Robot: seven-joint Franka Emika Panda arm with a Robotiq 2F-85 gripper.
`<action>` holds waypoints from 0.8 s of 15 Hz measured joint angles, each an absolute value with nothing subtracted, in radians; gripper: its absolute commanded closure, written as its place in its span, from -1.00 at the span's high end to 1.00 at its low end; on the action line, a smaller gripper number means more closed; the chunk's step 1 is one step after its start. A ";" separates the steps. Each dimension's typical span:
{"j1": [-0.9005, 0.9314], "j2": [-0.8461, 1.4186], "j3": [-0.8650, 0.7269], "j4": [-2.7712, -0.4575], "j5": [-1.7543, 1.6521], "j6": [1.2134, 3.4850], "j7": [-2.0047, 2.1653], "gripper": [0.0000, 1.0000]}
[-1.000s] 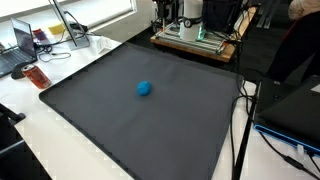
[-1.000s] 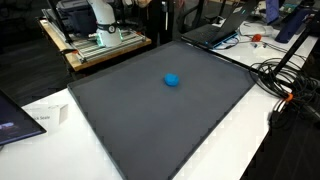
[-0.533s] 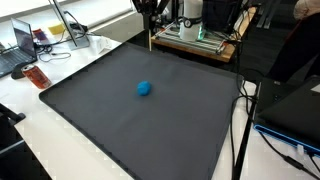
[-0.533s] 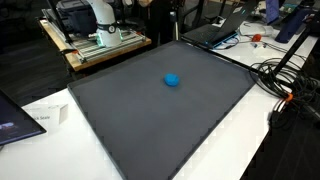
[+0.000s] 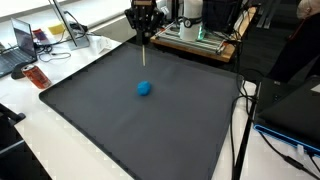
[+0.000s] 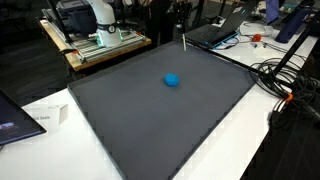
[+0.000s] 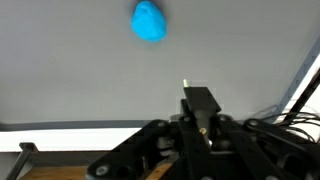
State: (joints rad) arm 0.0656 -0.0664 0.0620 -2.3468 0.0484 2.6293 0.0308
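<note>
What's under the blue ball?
The blue ball sits on a dark mat. The mat hides the white table beneath it, so that part cannot be seen. The gripper holds a thin stick, apart from the ball.

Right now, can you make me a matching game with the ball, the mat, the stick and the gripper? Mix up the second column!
Things:
1. ball
2. mat
3. thin stick
4. gripper

Descriptions:
A. dark grey and flat
B. shut, up above the mat
C. blue, lying on the mat
D. pale, hanging straight down from the gripper

Right pairs: 1-C, 2-A, 3-D, 4-B.
</note>
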 measured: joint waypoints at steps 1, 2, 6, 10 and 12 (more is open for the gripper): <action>0.066 -0.054 0.060 -2.347 0.062 2.647 0.022 -0.94; 0.066 -0.043 0.057 -2.348 0.078 2.664 0.011 -0.94; 0.065 -0.011 0.052 -2.355 0.166 2.727 -0.060 -0.94; 0.063 0.006 0.049 -2.362 0.291 2.762 -0.156 -0.94; 0.059 0.008 0.048 -2.367 0.358 2.767 -0.205 -0.94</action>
State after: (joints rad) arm 0.0589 0.0083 0.0481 -2.3671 0.3582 2.7674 -0.2054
